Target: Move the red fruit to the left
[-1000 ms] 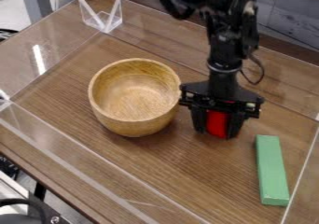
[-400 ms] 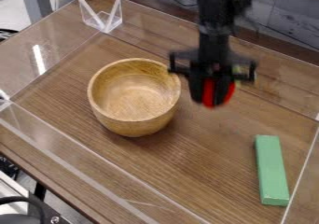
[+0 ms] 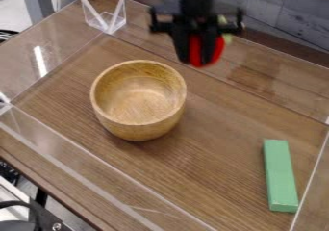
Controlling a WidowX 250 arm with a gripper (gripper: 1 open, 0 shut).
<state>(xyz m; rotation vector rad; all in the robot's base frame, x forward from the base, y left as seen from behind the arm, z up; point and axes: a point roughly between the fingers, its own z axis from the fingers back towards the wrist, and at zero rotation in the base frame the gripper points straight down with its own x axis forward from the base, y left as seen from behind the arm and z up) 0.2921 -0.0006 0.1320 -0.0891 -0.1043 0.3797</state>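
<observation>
- One black robot gripper point(image 3: 197, 44) sits in the upper middle of the frame, its fingers closed around the small bright red toy fruit point(image 3: 199, 49), which hangs between them clear of the wooden tabletop point(image 3: 218, 129).
- You have the fruit lifted and, by the look of it, mid-carry; the view is motion-blurred, so you cannot judge how deep the fruit sits in the fingers.
- Keep the grip firm and the gripper pointing down while you travel toward the left of the frame, since a rounded toy can slip or roll out if the fingers ease too soon.
- Carry it high enough to pass over the round light-wood bowl point(image 3: 139, 100), which lies left of centre, close beside a direct path to the left side.
- Choose a bare patch of tabletop left of the bowl, and stay off the clear acrylic wall point(image 3: 45, 42) edging the workspace there.
- Lower until the fruit is touching the wood before you open, so it does not bounce or roll.
- As for containers, the wooden bowl is empty; only its bare grain shows inside.
- Nothing else holds anything: the flat green rectangular block point(image 3: 279, 174) lies loose on the table at lower right, well apart from the gripper.
</observation>
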